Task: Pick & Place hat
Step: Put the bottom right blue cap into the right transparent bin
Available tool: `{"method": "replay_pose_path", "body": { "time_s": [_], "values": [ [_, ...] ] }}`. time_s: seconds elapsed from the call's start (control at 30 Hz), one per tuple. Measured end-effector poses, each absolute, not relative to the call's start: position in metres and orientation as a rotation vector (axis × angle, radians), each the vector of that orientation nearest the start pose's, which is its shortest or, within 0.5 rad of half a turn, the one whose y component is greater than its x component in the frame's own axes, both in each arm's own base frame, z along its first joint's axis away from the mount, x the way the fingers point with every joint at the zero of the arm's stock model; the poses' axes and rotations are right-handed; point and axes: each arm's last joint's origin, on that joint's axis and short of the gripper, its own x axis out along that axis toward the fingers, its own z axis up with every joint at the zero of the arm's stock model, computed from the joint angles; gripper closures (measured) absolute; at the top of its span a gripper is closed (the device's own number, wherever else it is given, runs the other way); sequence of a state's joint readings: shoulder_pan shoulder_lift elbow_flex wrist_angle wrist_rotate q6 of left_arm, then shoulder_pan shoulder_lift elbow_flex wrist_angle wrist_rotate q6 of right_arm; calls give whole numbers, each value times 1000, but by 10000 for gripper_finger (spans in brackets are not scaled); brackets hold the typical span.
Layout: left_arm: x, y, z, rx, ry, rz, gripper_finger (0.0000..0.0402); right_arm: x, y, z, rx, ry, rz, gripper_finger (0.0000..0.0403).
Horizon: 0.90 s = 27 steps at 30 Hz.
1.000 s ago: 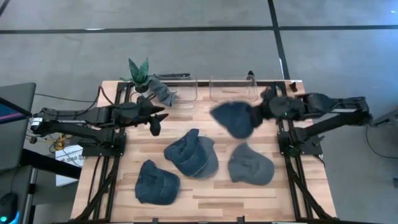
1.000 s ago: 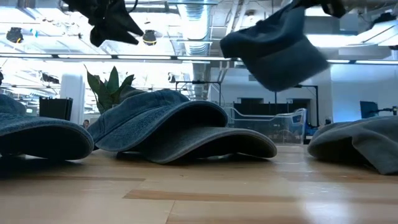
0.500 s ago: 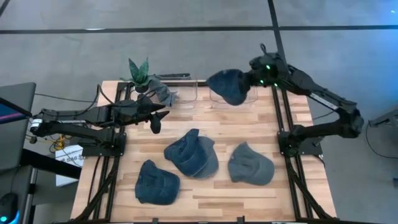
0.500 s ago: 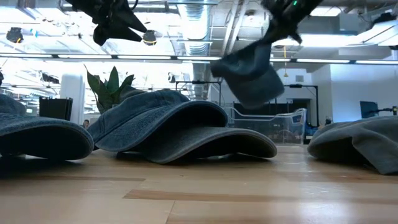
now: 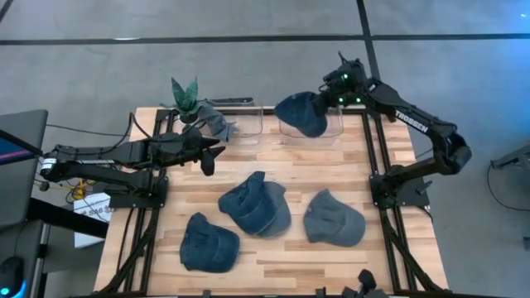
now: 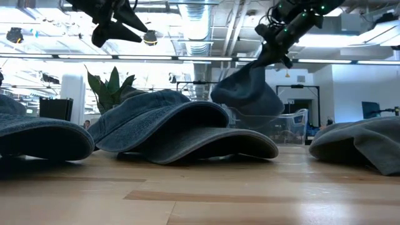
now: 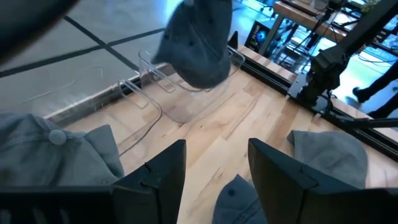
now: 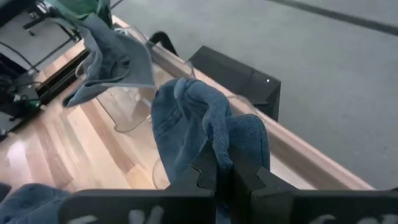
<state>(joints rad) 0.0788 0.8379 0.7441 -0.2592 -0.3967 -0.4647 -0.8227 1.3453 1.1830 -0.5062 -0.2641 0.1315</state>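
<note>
Left gripper (image 5: 208, 160) hangs idle over the table's far left, fingers apart, empty. Four hats (image 5: 254, 204) lie on the near table. Right gripper (image 5: 330, 98) pinches a denim hat (image 5: 301, 114), dangling over the far clear bin (image 5: 311, 118). Placing step: next, lower slightly and release squarely inside the bin walls.

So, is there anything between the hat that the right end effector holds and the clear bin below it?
Nothing visible. The hat hangs from the right end effector directly over the clear bin, whose top is open.

Overhead, table-level, two wrists — all share hats (image 5: 255, 204).
</note>
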Motion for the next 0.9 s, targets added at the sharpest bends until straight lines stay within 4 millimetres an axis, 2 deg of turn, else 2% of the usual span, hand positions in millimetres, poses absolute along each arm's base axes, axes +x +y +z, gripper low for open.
{"method": "replay_pose_path", "body": {
  "time_s": [0.13,0.3,0.43,0.63,0.9],
  "values": [
    [180,26,304,-393,230,562,237,187,-213,295,574,558,-639,403],
    [180,27,304,-386,224,584,237,173,-223,265,655,481,-663,403],
    [179,27,304,-381,220,602,237,168,-227,245,675,487,-687,395],
    [179,27,304,-380,219,605,237,173,-234,240,656,472,-705,354],
    [179,27,304,-381,219,604,237,166,-233,249,600,451,-757,281]
  ]
}}
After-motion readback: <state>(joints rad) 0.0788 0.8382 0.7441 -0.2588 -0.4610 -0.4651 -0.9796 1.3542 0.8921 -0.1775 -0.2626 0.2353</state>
